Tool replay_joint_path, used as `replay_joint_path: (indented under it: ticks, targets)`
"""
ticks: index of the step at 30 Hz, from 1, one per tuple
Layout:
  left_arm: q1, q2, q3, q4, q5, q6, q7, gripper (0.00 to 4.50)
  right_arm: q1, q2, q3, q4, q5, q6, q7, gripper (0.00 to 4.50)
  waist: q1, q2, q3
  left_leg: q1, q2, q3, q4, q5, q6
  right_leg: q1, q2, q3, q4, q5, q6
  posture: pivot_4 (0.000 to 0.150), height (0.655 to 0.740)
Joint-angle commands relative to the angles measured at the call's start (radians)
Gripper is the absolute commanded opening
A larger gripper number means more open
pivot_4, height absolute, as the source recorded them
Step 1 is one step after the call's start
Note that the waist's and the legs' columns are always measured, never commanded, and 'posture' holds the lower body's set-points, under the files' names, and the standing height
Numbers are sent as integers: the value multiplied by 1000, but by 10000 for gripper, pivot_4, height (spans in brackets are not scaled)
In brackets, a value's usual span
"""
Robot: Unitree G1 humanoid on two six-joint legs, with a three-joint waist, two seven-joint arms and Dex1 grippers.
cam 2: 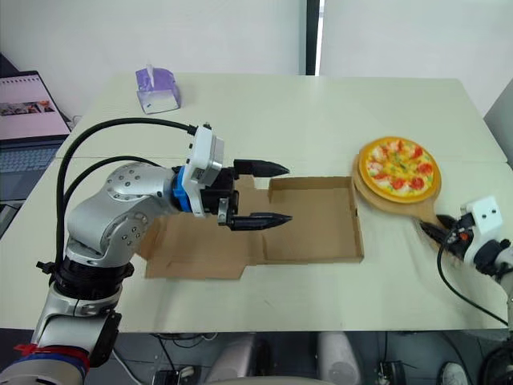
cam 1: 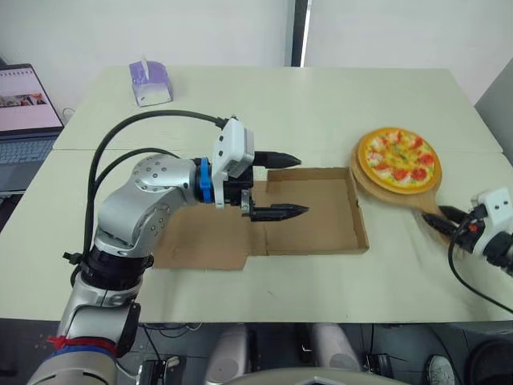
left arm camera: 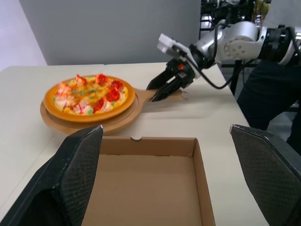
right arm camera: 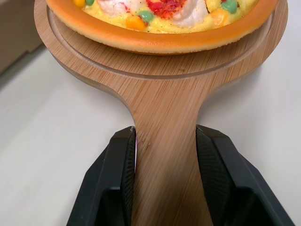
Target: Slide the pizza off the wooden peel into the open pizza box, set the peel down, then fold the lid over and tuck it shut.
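A pizza (cam 1: 398, 158) lies on a round wooden peel (right arm camera: 160, 70) at the right of the table. The peel's handle (right arm camera: 164, 155) points toward the front right. My right gripper (right arm camera: 164, 136) is shut on that handle, one black finger pressed against each side; the left wrist view shows this gripper (left arm camera: 162, 92) too. Mid-table sits the open brown pizza box (cam 1: 358, 220), its lid (cam 1: 200, 241) lying flat to the left. Above the box's left part hovers my left gripper (cam 1: 303, 186), open and holding nothing, its tips pointing at the pizza.
A purple tissue box (cam 1: 150, 83) stands at the table's back left. An open laptop (cam 1: 24, 112) sits on a desk further left. The table's right edge runs close to the peel and my right gripper.
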Motion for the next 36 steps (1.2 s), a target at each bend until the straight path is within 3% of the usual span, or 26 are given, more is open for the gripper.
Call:
replay_joint_path:
  ticks: [1,12,22,36]
  targets:
    - [-45,20,40,19,3,-22,-23,45000,-81,-22,5,-114,61,8,17,15809,0,-1,0,0,0,-1,0,0,0,0,0,-1,0,0,0,1500,7400]
    - [-59,69,72,28,-1,-3,-60,45000,-203,-15,117,-100,39,-42,54,15809,9,-1,1,-3,0,-4,0,0,0,0,-2,-6,-2,0,0,1500,7400]
    - [-62,114,89,23,-3,13,-72,45000,-310,16,218,119,-77,-369,121,15809,6,-1,1,-4,0,-5,0,0,-1,-1,-2,-7,-2,0,0,1500,7400]
    - [-26,134,106,-3,-5,23,-52,45000,-370,22,263,204,-114,-454,141,15809,6,-1,1,-4,0,-6,0,0,-1,-1,-3,-8,-2,0,-1,1500,7400]
